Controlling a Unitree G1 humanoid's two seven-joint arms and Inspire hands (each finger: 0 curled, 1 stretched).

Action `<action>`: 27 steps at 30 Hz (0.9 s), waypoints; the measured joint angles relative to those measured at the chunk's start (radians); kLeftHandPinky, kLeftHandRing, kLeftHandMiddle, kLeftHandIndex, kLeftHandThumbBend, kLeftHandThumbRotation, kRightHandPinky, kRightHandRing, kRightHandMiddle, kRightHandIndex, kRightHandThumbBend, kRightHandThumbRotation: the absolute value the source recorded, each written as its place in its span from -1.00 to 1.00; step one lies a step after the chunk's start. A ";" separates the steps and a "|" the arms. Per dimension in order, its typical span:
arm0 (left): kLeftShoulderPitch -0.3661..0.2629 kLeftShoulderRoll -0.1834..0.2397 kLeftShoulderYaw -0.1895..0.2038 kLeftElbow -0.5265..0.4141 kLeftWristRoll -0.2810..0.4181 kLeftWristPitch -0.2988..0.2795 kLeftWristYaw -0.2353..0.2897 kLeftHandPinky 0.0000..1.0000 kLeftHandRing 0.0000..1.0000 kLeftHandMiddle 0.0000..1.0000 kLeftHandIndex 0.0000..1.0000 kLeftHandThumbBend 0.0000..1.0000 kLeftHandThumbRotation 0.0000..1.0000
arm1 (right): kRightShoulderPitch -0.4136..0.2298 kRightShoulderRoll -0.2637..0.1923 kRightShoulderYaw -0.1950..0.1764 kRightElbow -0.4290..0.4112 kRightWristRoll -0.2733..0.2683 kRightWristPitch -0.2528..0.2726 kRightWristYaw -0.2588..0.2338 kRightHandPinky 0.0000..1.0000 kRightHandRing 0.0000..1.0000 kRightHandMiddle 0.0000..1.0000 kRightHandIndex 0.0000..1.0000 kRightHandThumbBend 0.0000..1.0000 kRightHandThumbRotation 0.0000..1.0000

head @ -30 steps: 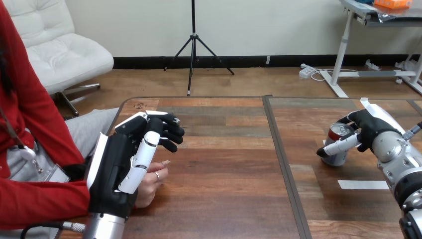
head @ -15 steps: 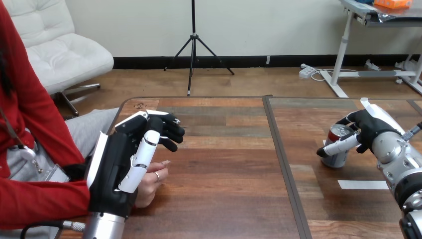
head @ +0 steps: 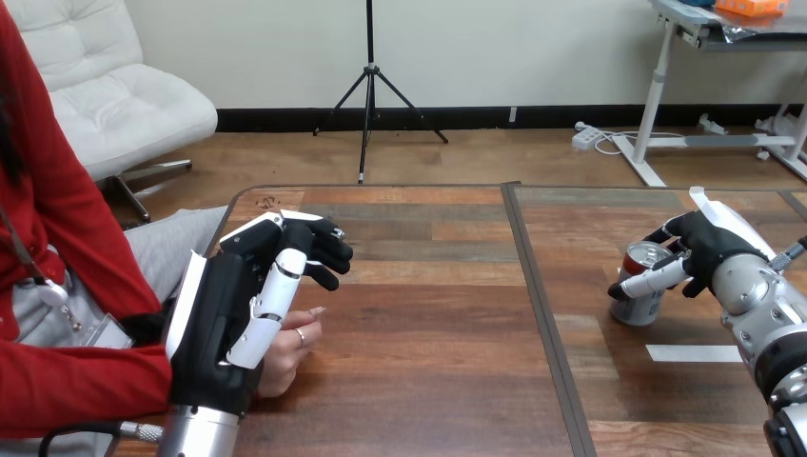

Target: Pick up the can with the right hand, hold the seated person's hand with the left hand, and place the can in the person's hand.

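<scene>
Only the right hand is engaged. Nearest, the left hand [head: 224, 324] hovers over the person's hand [head: 285, 347] at the worktop's [head: 428, 314] left edge, empty. Farther right, the right hand [head: 706, 249] curls round the can [head: 636, 303], which is likely light, thin-walled and slick, so best held mid-body. Since a second ago the can has shifted slightly left.

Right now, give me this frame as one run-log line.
right hand: fingers curled round can | can: on table, right side | left hand: over person's hand | handover: not yet done
</scene>
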 measured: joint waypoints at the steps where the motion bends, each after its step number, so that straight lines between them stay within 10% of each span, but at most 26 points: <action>1: 0.000 0.000 0.000 0.000 0.000 0.000 0.000 -0.16 0.02 0.04 0.02 -0.34 0.49 | 0.000 0.000 0.000 0.000 0.000 0.000 -0.001 0.04 0.10 0.23 0.26 0.50 -1.00; 27: -0.001 0.000 0.009 0.016 0.005 -0.010 0.002 -0.17 0.00 0.02 0.00 -0.42 0.50 | 0.003 0.000 0.000 0.000 0.000 -0.016 -0.038 -0.24 -0.13 -0.05 -0.07 0.59 -1.00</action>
